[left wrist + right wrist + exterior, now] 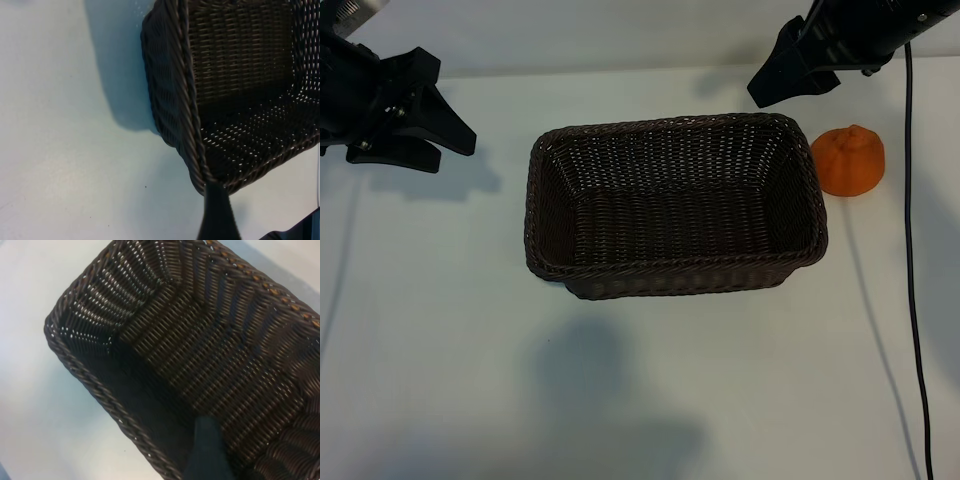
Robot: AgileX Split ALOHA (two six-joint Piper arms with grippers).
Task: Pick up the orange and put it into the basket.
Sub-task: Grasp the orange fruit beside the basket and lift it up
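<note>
The orange (848,160), small and matte with a puckered top, sits on the white table just off the right end of the basket (538,190), about level with its far half. The dark brown wicker basket stands empty mid-table. My right gripper (765,95) hovers open above the basket's far right corner, left of the orange and farther back, holding nothing. My left gripper (456,158) hangs open off the basket's left end, nothing in it. The left wrist view shows one dark finger (217,215) near the basket rim (187,90). The right wrist view looks into the basket (95,380). Neither wrist view shows the orange.
A black cable (912,250) runs down the right side of the table, just right of the orange. Bare white table (440,330) spreads in front of the basket and to its left.
</note>
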